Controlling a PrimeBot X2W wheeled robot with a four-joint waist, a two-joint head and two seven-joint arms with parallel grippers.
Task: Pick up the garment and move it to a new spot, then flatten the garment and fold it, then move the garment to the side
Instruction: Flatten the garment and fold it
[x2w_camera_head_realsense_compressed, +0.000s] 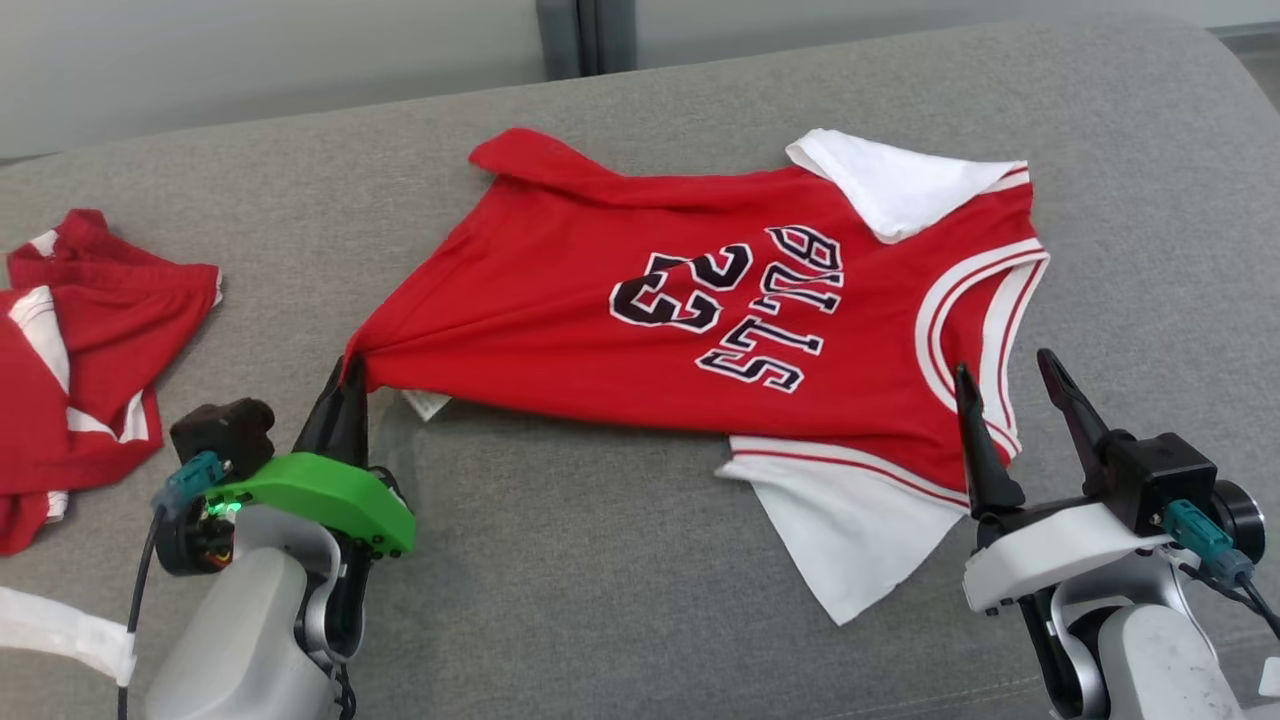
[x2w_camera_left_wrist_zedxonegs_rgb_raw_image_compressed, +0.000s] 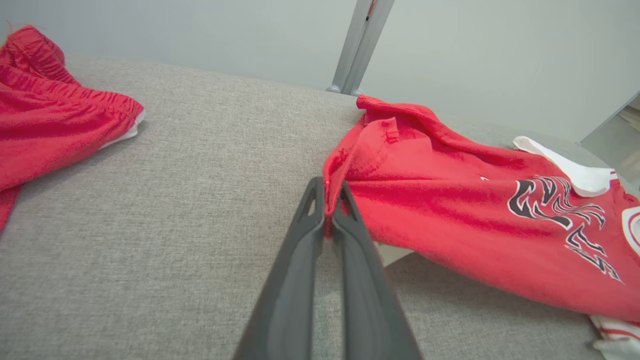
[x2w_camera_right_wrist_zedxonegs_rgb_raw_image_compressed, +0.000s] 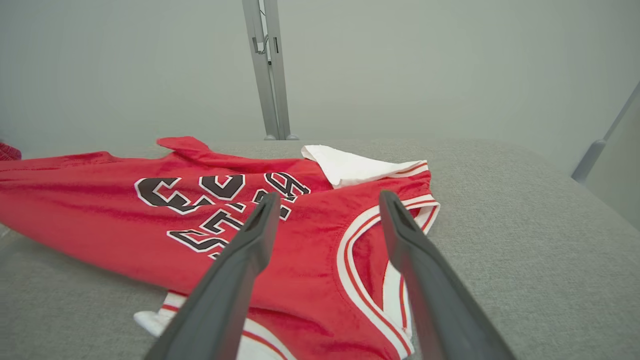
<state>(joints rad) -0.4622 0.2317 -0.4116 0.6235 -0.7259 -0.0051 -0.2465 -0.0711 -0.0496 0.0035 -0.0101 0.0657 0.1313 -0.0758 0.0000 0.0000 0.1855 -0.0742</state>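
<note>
The red jersey (x2w_camera_head_realsense_compressed: 700, 300) lies spread across the grey upholstered surface (x2w_camera_head_realsense_compressed: 600, 560), well apart from another red garment (x2w_camera_head_realsense_compressed: 90, 330). The left tool (x2w_camera_head_realsense_compressed: 348, 372) is clamped on a hem corner, creases fanning out from the pinch. The right tool (x2w_camera_head_realsense_compressed: 1003, 363) hangs over the neckline trim, fingers apart. This looks like the flattening step. Next, I'd say, the left opens and lets go of the cloth.

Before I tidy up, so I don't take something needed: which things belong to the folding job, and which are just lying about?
In the job: red jersey; left gripper, shut on its corner; right gripper, open.
Lying about: other red garment; white strip.
</note>
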